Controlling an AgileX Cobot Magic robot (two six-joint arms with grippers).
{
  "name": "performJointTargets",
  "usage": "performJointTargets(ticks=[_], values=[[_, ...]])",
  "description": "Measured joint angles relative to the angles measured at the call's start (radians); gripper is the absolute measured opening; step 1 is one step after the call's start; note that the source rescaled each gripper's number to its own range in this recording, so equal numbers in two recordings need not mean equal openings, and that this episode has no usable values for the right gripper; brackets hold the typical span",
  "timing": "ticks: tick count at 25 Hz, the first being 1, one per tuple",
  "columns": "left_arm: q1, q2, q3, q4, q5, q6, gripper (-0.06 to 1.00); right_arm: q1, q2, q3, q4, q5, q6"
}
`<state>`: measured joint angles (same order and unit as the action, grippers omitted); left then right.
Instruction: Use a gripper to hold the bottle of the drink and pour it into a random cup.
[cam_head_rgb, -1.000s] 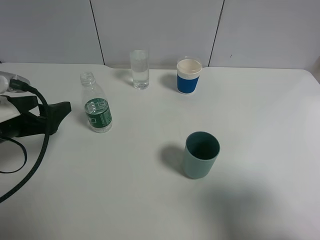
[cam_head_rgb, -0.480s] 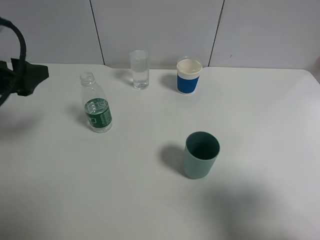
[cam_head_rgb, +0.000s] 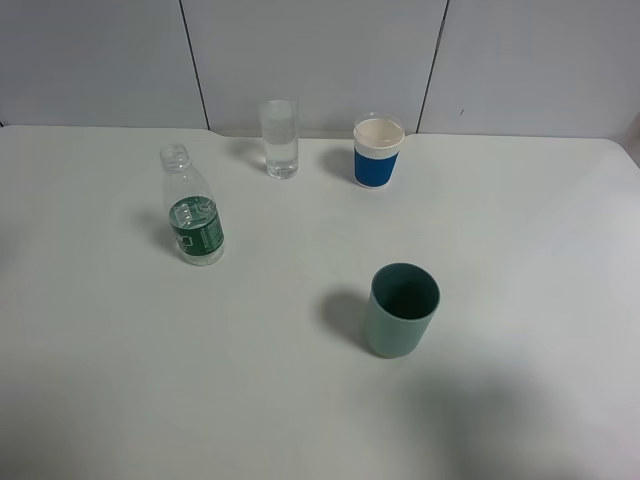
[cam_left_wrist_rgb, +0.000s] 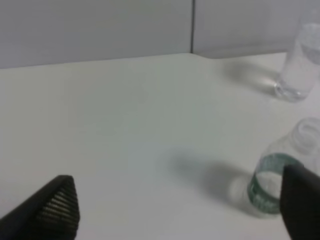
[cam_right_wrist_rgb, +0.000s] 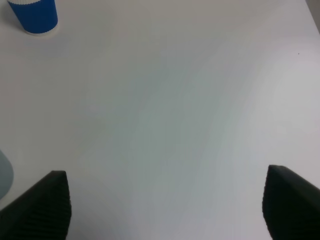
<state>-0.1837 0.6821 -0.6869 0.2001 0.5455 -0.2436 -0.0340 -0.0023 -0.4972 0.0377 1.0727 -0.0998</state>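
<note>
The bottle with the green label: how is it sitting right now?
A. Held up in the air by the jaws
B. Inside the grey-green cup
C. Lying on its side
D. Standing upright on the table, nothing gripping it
D: the bottle stands upright on the table, with no arm anywhere near it in the high view.

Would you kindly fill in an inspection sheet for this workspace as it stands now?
Surface: white table, no spills visible.
Job's things: small clear plastic bottle with green label upright, uncapped; tall clear glass upright behind it.
Clutter: white paper cup with blue band; grey-green plastic cup.
Grippers: left gripper and right gripper both open, holding nothing.
Cables: nothing seen.
Surroundings: grey panelled wall.
</note>
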Motion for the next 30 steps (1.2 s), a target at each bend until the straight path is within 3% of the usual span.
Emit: performJointTargets(ticks=[14, 18, 26, 30], values=[[0.0, -0.335, -0.024, -0.003, 0.428, 0.0, 0.59, 0.0, 0.0, 0.0, 0.0, 0.0, 0.0], [0.012, -0.376, -0.024, -0.003, 0.484, -0.004, 0.59, 0.0, 0.0, 0.0, 0.0, 0.0, 0.0], [0.155, -0.443, -0.024, -0.011, 0.526, -0.005, 0.59, 0.0, 0.0, 0.0, 0.0, 0.0, 0.0], [0.163, -0.489, -0.021, -0.021, 0.529, -0.005, 0.59, 0.0, 0.0, 0.0, 0.0, 0.0, 0.0]])
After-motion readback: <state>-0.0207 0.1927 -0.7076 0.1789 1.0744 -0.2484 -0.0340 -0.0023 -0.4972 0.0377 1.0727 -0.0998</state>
